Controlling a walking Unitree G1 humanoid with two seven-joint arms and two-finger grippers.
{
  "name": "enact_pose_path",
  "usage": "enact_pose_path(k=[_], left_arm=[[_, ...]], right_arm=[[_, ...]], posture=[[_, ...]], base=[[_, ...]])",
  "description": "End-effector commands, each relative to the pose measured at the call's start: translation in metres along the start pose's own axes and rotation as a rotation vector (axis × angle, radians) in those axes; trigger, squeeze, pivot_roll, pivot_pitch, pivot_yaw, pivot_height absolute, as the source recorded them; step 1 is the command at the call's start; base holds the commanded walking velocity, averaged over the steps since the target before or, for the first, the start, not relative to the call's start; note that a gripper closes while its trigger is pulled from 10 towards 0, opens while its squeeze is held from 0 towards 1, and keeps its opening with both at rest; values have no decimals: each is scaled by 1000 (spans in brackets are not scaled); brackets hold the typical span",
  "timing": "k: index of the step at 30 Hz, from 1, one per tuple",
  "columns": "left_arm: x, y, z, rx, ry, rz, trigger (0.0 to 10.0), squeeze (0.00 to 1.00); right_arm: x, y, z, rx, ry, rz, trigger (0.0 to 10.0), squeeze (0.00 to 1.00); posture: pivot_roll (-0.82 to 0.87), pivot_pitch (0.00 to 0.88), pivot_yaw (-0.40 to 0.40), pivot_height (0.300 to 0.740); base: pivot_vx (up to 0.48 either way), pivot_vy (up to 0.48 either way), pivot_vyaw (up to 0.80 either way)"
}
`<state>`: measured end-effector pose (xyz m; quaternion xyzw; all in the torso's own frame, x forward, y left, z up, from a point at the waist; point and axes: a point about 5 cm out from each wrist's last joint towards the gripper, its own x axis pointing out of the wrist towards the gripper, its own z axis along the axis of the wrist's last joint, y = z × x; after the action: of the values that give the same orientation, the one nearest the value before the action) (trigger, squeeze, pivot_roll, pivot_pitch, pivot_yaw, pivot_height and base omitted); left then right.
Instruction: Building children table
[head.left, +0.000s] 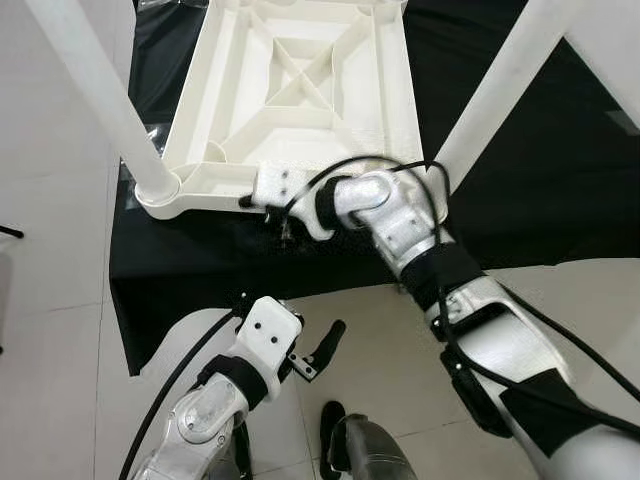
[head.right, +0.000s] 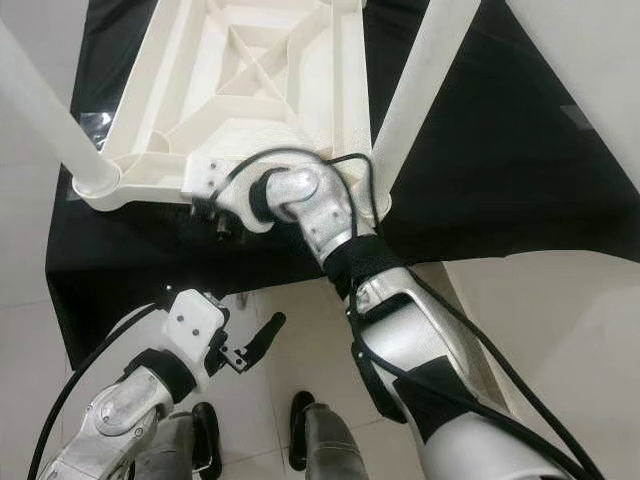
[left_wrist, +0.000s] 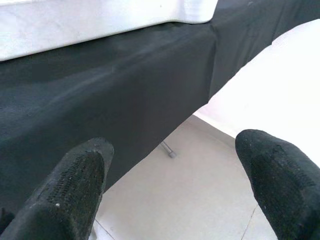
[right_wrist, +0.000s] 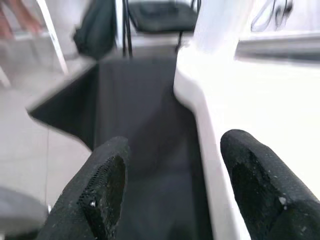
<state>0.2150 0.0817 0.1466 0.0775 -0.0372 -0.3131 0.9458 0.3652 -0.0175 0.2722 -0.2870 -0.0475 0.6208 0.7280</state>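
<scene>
A white plastic children's table (head.left: 300, 90) lies upside down on a black cloth (head.left: 180, 260), its ribbed underside facing up. Two white legs stand in its corner sockets, one at the near left (head.left: 100, 90) and one at the near right (head.left: 500, 90). My right arm reaches across to the tabletop's near edge, close to the left leg's socket (head.left: 160, 190). In the right wrist view the right gripper (right_wrist: 170, 165) is open, and the white edge (right_wrist: 200, 110) runs beside one finger (right_wrist: 260, 185). My left gripper (left_wrist: 175, 165) is open and holds nothing, low in front of the cloth's hanging side (left_wrist: 125, 100).
The black-covered surface (head.right: 520, 150) extends to the right and far side. Pale tiled floor (head.left: 50, 300) lies to the left and in front. My own feet (head.right: 310, 430) stand close to the cloth. A black chair (right_wrist: 160, 15) and a dark bag (right_wrist: 95, 30) stand beyond the table.
</scene>
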Motion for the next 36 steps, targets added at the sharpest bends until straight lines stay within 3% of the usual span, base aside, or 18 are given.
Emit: enact_pose_path(k=[1,4,7,11,12,19,20,21,32,36], left_arm=[[-3,-5,-5,-5,26,-13,10000,0],[-3,-6,-4,-9,24,-12,10000,0],[-4,-7,-3,-11,20,-10,10000,0],[-4,-7,-2,-10,18,-9,10000,0],[-5,-7,0,-8,13,-7,10000,0],[-6,-6,5,2,3,5,10000,0],[-8,-5,6,10,2,11,10000,0],[-10,-4,7,20,3,18,10000,0],[-24,9,12,67,22,67,10000,0],[-25,10,12,72,25,71,10000,0]], right_arm=[[-1,0,8,5,-48,28,10000,0],[-4,-6,14,-2,-63,19,10000,0],[1,-10,7,-13,73,6,10000,0],[5,-9,-2,-5,165,5,10000,0],[8,-7,-10,23,237,18,10000,0],[12,-9,-13,59,290,-1,10000,0],[12,-9,-13,60,294,0,1412,0],[12,-10,-13,61,297,1,0,0],[15,-13,-6,28,248,-34,0,0],[18,-13,5,-74,163,-27,0,0]], posture=[[85,320,-98,740],[84,328,-103,740],[84,341,-110,740],[84,341,-110,740],[83,353,-118,740],[89,364,-125,740],[94,369,-129,740],[94,369,-129,740],[115,373,-126,740],[118,373,-123,740]], base=[[0,0,0],[0,0,0],[0,0,0],[0,0,0],[0,0,0],[0,0,0],[0,0,0],[0,0,0],[0,0,0],[0,0,0]])
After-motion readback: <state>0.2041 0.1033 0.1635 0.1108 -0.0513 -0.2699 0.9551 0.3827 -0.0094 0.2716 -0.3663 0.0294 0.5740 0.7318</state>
